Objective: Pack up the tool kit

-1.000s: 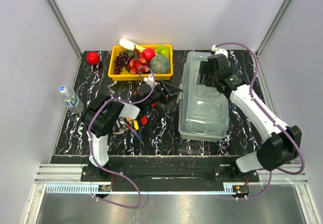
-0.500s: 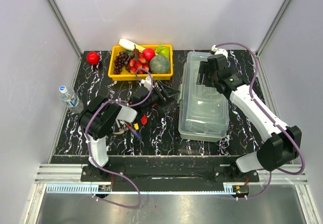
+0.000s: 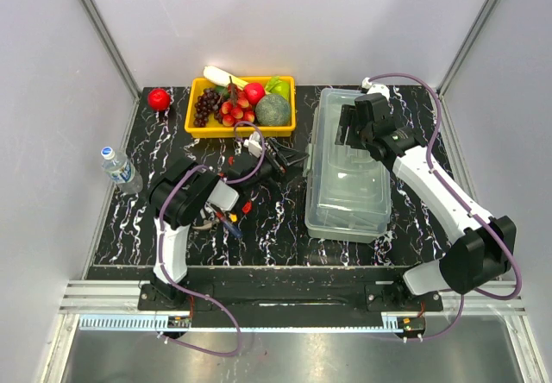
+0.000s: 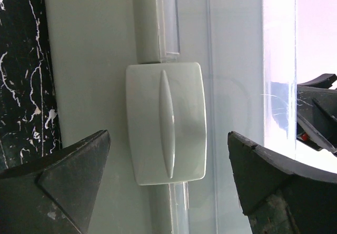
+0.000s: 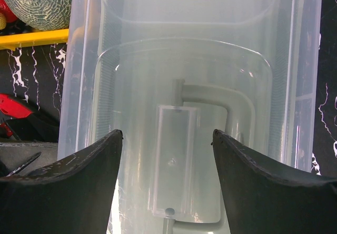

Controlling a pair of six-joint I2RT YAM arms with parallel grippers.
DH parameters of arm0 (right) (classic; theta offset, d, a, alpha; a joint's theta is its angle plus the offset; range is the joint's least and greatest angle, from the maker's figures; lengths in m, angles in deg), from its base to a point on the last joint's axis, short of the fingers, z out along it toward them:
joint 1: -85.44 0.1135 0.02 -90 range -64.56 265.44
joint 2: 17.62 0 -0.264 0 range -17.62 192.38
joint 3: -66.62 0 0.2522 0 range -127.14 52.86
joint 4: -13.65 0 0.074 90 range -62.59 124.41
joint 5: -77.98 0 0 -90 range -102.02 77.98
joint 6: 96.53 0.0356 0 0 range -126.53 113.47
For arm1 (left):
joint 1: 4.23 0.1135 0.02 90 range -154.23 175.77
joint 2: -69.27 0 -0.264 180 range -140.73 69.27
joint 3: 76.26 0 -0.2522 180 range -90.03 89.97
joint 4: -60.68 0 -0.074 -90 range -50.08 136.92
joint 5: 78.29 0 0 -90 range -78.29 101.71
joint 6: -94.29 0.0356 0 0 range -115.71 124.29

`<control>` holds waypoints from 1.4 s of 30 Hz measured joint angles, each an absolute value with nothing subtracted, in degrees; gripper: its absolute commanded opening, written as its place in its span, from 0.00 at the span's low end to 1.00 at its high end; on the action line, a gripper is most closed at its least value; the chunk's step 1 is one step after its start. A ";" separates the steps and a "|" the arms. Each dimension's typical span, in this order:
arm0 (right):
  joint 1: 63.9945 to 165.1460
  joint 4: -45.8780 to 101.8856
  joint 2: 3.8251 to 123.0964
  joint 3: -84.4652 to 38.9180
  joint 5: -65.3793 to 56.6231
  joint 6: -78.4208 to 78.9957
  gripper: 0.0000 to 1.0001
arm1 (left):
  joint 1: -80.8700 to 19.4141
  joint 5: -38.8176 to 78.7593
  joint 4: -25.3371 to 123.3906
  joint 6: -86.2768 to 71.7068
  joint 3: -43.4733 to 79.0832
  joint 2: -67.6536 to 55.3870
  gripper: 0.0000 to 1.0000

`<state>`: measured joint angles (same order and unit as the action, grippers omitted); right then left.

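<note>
- Left end effector [image 4: 168, 135]: we see its fingers well apart, gripping nothing, one on each side of the pale latch [image 4: 165, 123] on the toolbox's left long wall. We cannot tell whether either finger touches it.
- Right end effector [image 5: 167, 134]: its fingers are also apart and empty, hanging over the clear lid [image 5: 200, 44] near the far end of the box. The handle [image 5: 177, 160] shows beneath it.
- Toolbox [image 3: 349, 176]: it lies along the right side of the worktop [image 3: 276, 232], its long axis running from the far edge toward the near edge. The lid looks shut to us.
- Hand tools [image 3: 231, 216]: a small red and yellow cluster lies loose toward the near-left corner, well apart from the box, so we judge that packing has not begun.
- Handling, as we judge it: the box is thin, smooth plastic, light while empty, so it may slide when pushed. The lid will likely flex.
- Where to hold: the latch probably snaps stiffly, so we would hook its free edge while the other arm steadies the lid. For carrying, we would take the box by the handle.
- The tools look hard and small. We would pinch each one across its handle.
</note>
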<state>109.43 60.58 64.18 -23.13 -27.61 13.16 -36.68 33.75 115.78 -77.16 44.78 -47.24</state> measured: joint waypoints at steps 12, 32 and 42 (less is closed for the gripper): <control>109.43 60.18 63.98 -22.80 -27.66 13.29 0.76 | -36.92 34.65 118.65 -84.06 42.69 -49.31 0.94; 109.45 60.01 63.87 -22.62 -27.88 13.50 0.76 | -36.85 37.01 118.69 -88.78 40.35 -51.96 0.71; 109.45 60.03 63.85 -22.62 -28.05 13.68 0.76 | -36.63 37.10 117.73 -89.29 40.57 -50.30 0.73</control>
